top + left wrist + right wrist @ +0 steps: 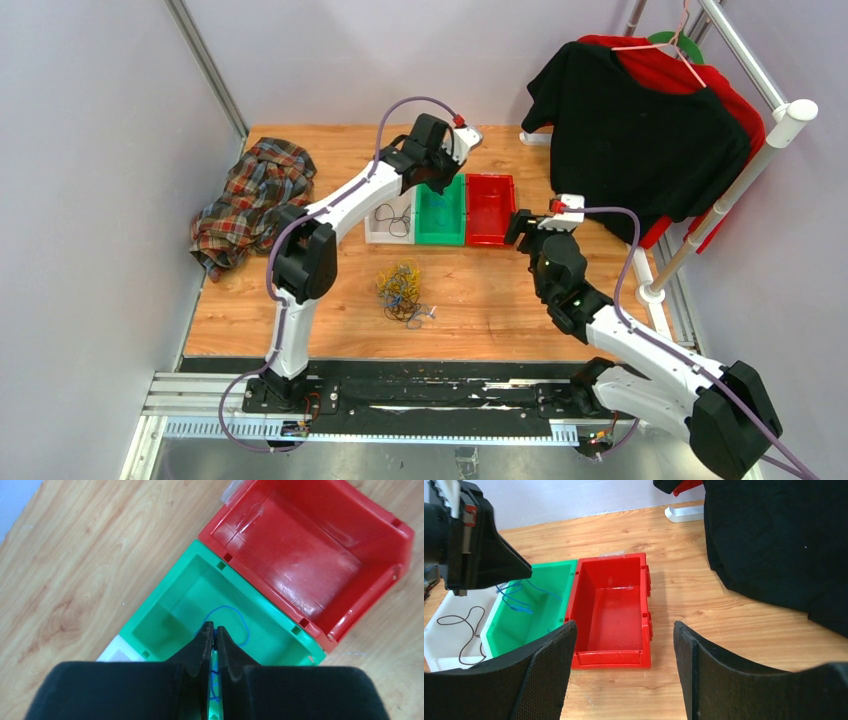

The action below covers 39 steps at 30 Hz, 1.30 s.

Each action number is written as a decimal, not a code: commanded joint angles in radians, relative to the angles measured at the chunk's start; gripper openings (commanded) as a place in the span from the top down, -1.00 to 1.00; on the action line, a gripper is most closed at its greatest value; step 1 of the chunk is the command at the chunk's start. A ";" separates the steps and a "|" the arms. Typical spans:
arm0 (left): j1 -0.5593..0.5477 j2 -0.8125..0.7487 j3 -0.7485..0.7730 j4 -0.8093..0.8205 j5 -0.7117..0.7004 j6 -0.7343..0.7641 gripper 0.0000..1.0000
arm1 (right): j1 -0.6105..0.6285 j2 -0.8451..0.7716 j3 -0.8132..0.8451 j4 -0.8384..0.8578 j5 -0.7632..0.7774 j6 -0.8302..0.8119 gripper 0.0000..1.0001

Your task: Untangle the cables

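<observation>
Dropping a sorted strand seems the step: the left gripper [215, 632] pinches a blue cable [235, 615] over the green bin [170, 615] and next must part its jaws, the right gripper [625, 627] hangs spread by the red bin [611, 610], and only the overhead view shows the tangled cables [402, 293] at the bins' six o'clock.
</observation>
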 commanded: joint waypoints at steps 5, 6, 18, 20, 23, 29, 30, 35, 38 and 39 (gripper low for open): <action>-0.012 -0.016 0.060 -0.030 -0.019 -0.017 -0.28 | -0.018 0.009 0.010 -0.008 -0.021 0.003 -0.43; -0.012 -0.035 0.060 -0.050 -0.017 -0.011 -0.38 | -0.018 0.010 0.017 -0.015 -0.026 0.000 -0.47; 0.054 -0.472 -0.329 -0.366 0.183 0.183 -0.81 | -0.012 0.039 0.075 -0.058 -0.195 0.026 -0.53; 0.062 -0.564 -0.473 -0.371 0.224 0.213 -0.78 | 0.004 0.053 0.081 -0.062 -0.221 0.026 -0.53; 0.063 -0.630 -0.612 -0.355 0.269 0.216 -0.67 | 0.034 0.079 0.089 -0.064 -0.234 0.023 -0.51; 0.064 -0.621 -0.725 -0.319 0.351 0.237 -0.22 | 0.072 0.094 0.082 -0.058 -0.284 0.039 -0.41; 0.064 -0.615 -0.741 -0.311 0.351 0.254 -0.18 | 0.074 0.094 0.079 -0.055 -0.301 0.046 -0.40; 0.087 -0.598 -0.810 -0.265 0.323 0.273 -0.12 | 0.087 0.106 0.075 -0.046 -0.342 0.066 -0.34; 0.092 -0.598 -0.843 -0.206 0.330 0.262 -0.04 | 0.093 0.113 0.072 -0.042 -0.353 0.080 -0.30; 0.092 -0.596 -0.854 -0.187 0.338 0.262 0.00 | 0.096 0.118 0.073 -0.041 -0.357 0.083 -0.29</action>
